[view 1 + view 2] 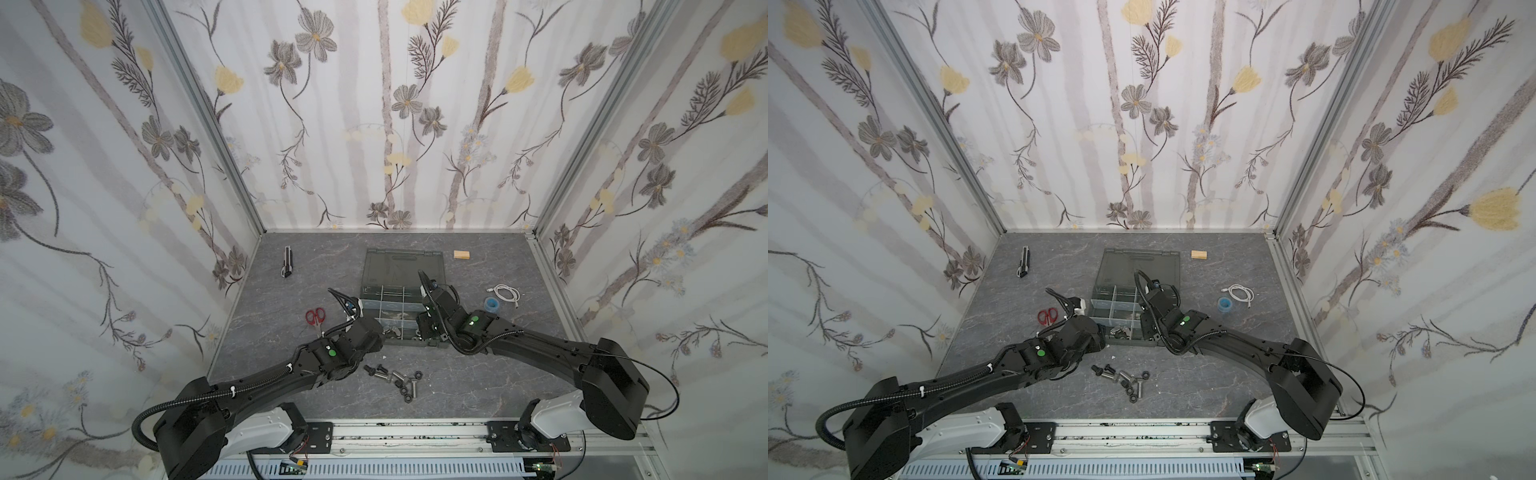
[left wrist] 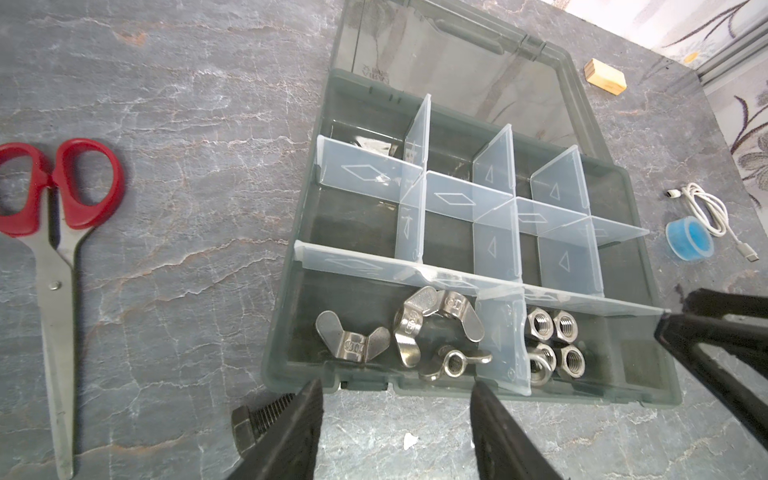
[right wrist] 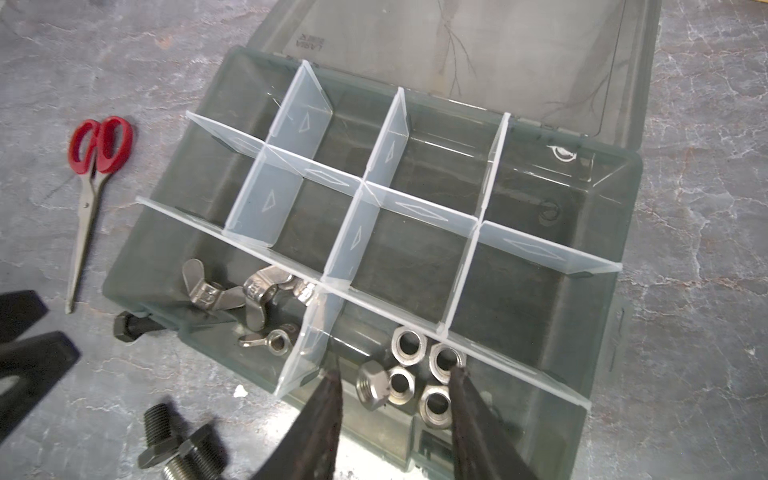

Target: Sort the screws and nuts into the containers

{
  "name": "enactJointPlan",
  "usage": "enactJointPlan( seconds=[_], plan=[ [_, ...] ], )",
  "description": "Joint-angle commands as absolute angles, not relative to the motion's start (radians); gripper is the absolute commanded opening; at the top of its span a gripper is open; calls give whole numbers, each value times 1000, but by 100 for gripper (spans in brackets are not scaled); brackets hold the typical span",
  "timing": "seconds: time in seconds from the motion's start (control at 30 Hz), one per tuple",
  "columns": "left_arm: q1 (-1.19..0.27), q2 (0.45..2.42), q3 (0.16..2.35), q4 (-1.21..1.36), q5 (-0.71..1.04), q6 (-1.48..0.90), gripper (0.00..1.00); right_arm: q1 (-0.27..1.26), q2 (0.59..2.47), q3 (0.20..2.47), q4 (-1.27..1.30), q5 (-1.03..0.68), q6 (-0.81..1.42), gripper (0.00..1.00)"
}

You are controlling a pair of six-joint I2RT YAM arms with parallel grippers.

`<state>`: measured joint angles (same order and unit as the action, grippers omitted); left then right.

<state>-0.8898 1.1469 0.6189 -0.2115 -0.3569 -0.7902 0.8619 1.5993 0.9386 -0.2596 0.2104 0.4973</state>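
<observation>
In both top views we see a dark grey organizer case at the centre of the frame, its translucent lid folded back toward the rear wall. The left arm and right arm reach its near edge from the lower left and lower right. Pale dividers split the case into compartments, and the row nearest the arms holds the sorted pieces: several silver wing nuts lie in one compartment and five silver hex nuts in the next, a divider between them. The right gripper hangs over the hex-nut compartment with its fingers parted; they straddle the hex nuts and clasp none, and one nut lies tipped on its side. The left gripper hovers at the case's near wall, its fingers spread and empty. One black screw lies on the table, partly hidden behind one finger and just beside the case's near corner. We find the unsorted screws and black nuts loose at the lower centre of a top view, between the two arms and apart from the case. Red-handled scissors lie left of the case, a utility knife at the upper left of the tabletop, a wooden block right of the lid, and a blue tape roll beside a white cable right of the case.
</observation>
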Motion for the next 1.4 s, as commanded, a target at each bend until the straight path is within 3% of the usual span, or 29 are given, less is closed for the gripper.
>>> enactJointPlan(
  seconds=[0.0, 0.9, 1.37],
  plan=[
    [-888, 1144, 624, -190, -316, -810, 59, 860, 1564, 962, -271, 183, 515, 43],
    [-888, 990, 477, -221, -347, -700, 59, 870, 1367, 845, -251, 173, 558, 44],
    [-885, 1060, 450, -222, -359, -680, 56, 873, 1276, 776, -277, 192, 602, 45]
  ],
)
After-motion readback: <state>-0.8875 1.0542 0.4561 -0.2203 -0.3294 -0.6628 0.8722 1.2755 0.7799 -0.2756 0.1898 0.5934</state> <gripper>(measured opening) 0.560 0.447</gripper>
